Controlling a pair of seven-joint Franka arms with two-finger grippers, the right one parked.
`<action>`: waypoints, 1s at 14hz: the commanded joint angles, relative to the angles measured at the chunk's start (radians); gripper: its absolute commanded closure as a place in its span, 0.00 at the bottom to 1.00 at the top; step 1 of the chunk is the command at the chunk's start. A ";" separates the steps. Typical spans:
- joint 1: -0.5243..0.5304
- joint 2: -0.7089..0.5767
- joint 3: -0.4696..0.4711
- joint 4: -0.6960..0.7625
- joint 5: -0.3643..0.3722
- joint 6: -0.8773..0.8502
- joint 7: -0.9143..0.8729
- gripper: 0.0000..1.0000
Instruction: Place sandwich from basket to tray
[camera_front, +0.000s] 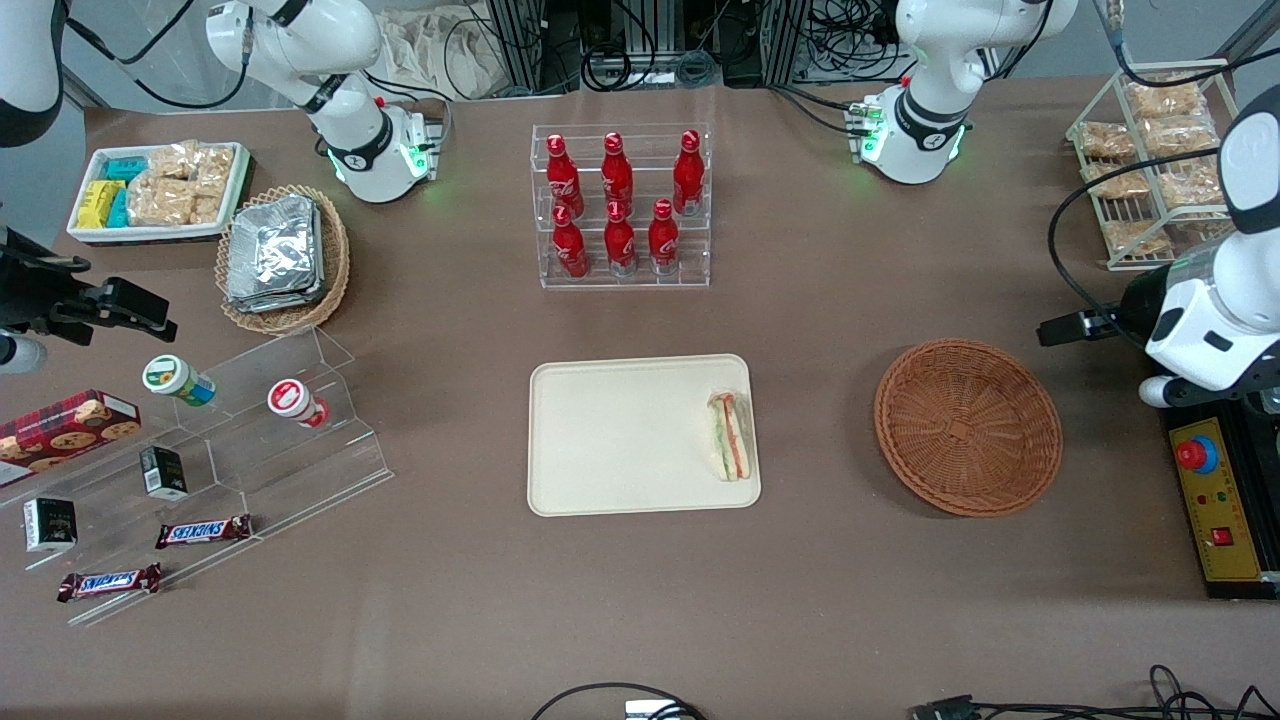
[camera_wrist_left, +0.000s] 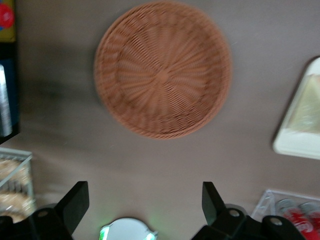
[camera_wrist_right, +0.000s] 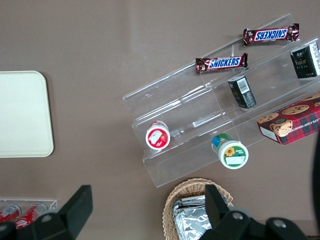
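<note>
The sandwich (camera_front: 731, 436), a wrapped wedge with green and red-orange stripes, lies on the cream tray (camera_front: 620, 440), close to the tray's edge nearest the basket. The reddish-brown wicker basket (camera_front: 967, 425) stands empty beside the tray, toward the working arm's end. My left gripper (camera_front: 1062, 328) hangs above the table just outside the basket's rim, toward the working arm's end. The left wrist view looks down on the empty basket (camera_wrist_left: 162, 70) and one corner of the tray (camera_wrist_left: 302, 125). There the gripper (camera_wrist_left: 145, 197) is open, with nothing between its fingers.
A clear rack of red bottles (camera_front: 622, 205) stands farther from the front camera than the tray. A wire rack of snack packs (camera_front: 1150, 160) and a yellow control box (camera_front: 1215, 500) flank the working arm. A tan foil-pack basket (camera_front: 283, 255), white bin (camera_front: 160, 190) and acrylic steps (camera_front: 230, 440) lie toward the parked arm's end.
</note>
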 joint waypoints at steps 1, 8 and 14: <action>0.000 0.030 -0.017 0.061 0.053 -0.047 0.007 0.00; -0.015 -0.088 -0.095 -0.004 0.086 0.019 0.015 0.00; -0.001 -0.180 -0.092 -0.136 0.017 0.183 0.018 0.00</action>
